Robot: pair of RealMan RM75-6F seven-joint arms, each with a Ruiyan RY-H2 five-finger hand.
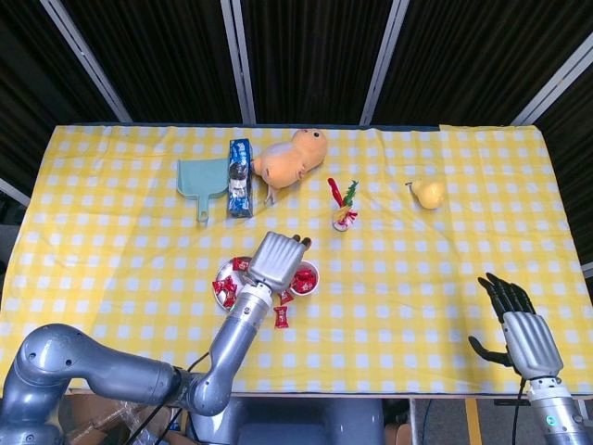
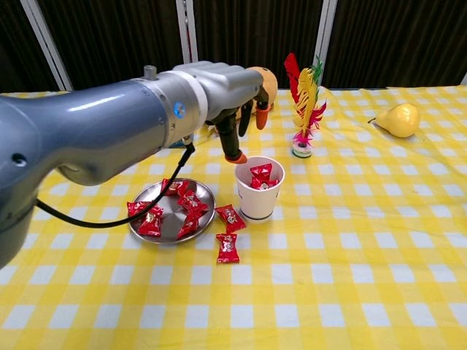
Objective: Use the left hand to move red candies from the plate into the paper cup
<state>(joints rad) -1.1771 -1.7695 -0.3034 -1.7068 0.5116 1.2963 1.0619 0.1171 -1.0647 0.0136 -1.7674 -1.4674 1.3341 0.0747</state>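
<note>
The counter [image 1: 111, 269], under a yellow checked cloth, carries everything in this scene. My left hand [image 2: 219, 91] hangs above the gap between plate and cup, just far-left of the cup's rim, fingers [image 2: 235, 142] apart and pointing down with nothing in them. My right hand [image 1: 514, 324] rests at the near right edge, well apart from the work, fingers spread and empty.

At the far side lie a plush duck [image 1: 292, 156], a teal dustpan [image 1: 202, 179] and a blue snack packet [image 1: 240, 176]; a feathered shuttlecock [image 1: 345, 206] and a yellow pear [image 1: 427, 193] stand further right.

The metal plate [image 2: 140, 227] sits left of centre, touching nothing, and holds a cluster of red candies [image 2: 182, 208]. The paper cup [image 2: 260, 197] stands just right of it, upright, with several red candies [image 2: 261, 176] visible inside. Two loose candies [image 2: 228, 232] lie on the cloth between plate and cup, on the near side.

I judge the task partly done: some candies are in the cup, but I have roughly half a dozen left on the plate, and the two strays may also need collecting.
</note>
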